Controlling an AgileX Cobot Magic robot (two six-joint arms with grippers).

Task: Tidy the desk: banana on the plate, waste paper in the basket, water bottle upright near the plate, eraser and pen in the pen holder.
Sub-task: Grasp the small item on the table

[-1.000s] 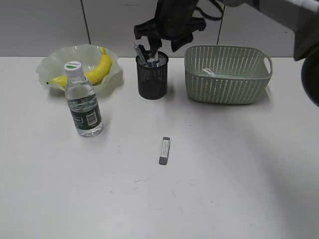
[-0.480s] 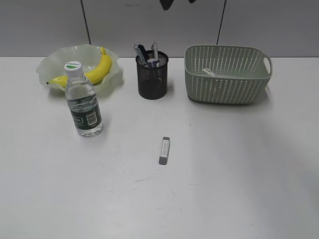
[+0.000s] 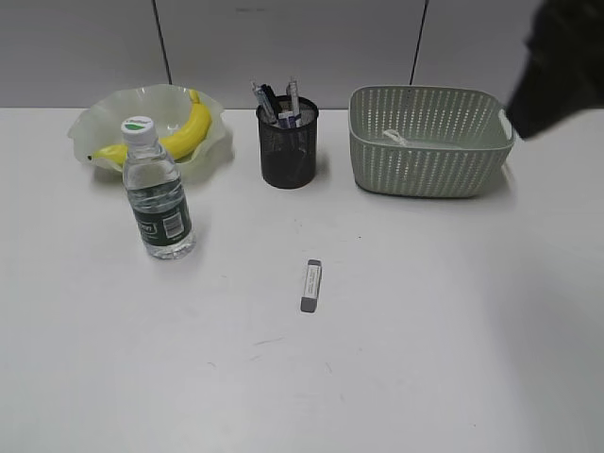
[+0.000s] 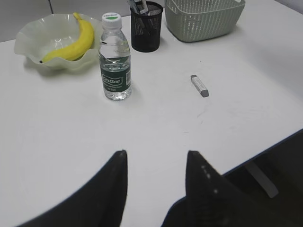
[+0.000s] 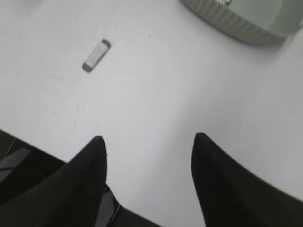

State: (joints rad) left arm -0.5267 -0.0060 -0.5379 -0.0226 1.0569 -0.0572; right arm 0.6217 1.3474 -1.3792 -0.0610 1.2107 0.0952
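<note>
The eraser (image 3: 310, 285) lies alone mid-counter (image 3: 425, 330), with the bottle (image 3: 158, 192) upright at its 10 o'clock, just in front of the plate (image 3: 104, 127) holding the banana (image 3: 184, 128). The pen holder (image 3: 288, 143) at 12 o'clock holds pens; the basket (image 3: 429, 142) at 1 o'clock. Left claw (image 4: 156, 163) and right claw (image 5: 147, 144) both gape empty above the counter, nothing between them and the eraser

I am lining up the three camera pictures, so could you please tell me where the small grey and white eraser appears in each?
Exterior view: the small grey and white eraser lies on the desk, just below centre.
Left wrist view: right of centre, upper half.
Right wrist view: upper left.
Shared landmark: the sage-green perforated plastic basket, beyond the eraser in every view.
</note>
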